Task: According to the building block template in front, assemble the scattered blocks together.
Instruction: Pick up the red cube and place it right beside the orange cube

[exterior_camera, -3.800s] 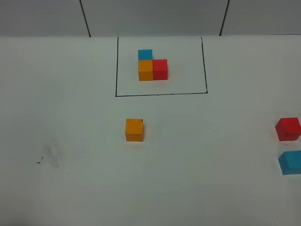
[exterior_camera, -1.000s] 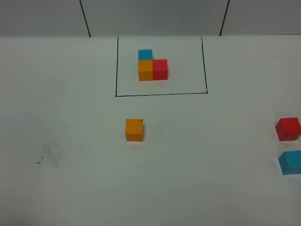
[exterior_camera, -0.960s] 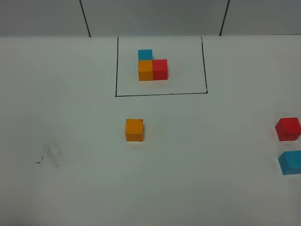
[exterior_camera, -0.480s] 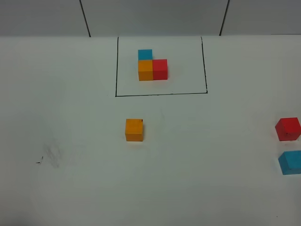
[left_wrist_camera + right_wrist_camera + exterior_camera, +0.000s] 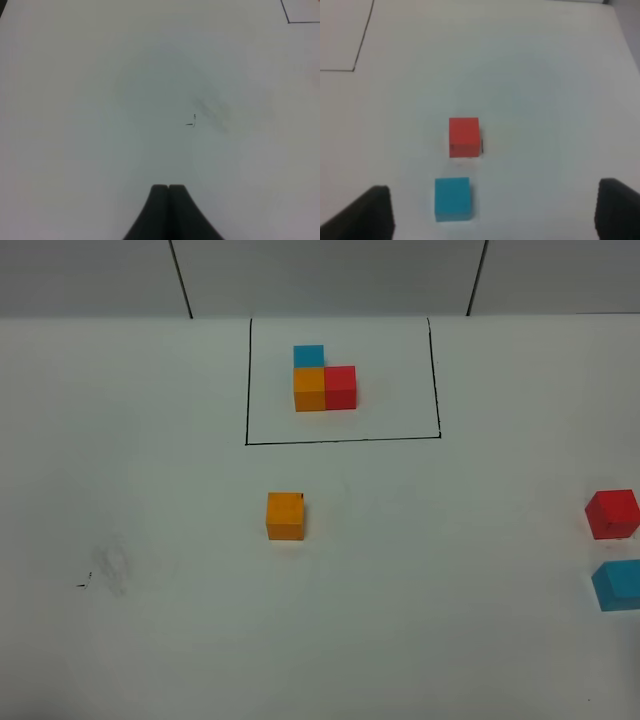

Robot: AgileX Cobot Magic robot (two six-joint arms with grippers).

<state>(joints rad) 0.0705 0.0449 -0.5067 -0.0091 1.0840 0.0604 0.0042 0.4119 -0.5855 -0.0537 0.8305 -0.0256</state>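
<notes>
left gripper (image 5: 169, 187) jaws pressed together, empty | right gripper (image 5: 495, 190) jaws wide apart, empty | small matte sky-blue cube (image 5: 618, 585) at 4 o'clock on white table (image 5: 450, 640) | matte red cube (image 5: 612, 513) at 3 o'clock, near it, apart | matte orange cube (image 5: 285, 515) near centre | black-outlined L-shaped three-cube template (image 5: 324, 380) at 12 o'clock

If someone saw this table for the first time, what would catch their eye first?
Against the white table, the L-shaped cluster of blue, orange and red cubes inside the black drawn frame at the far middle stands out first. Next come the loose cubes: an orange cube alone near the centre, and a red cube and blue cube apart from each other at the right edge.
</notes>
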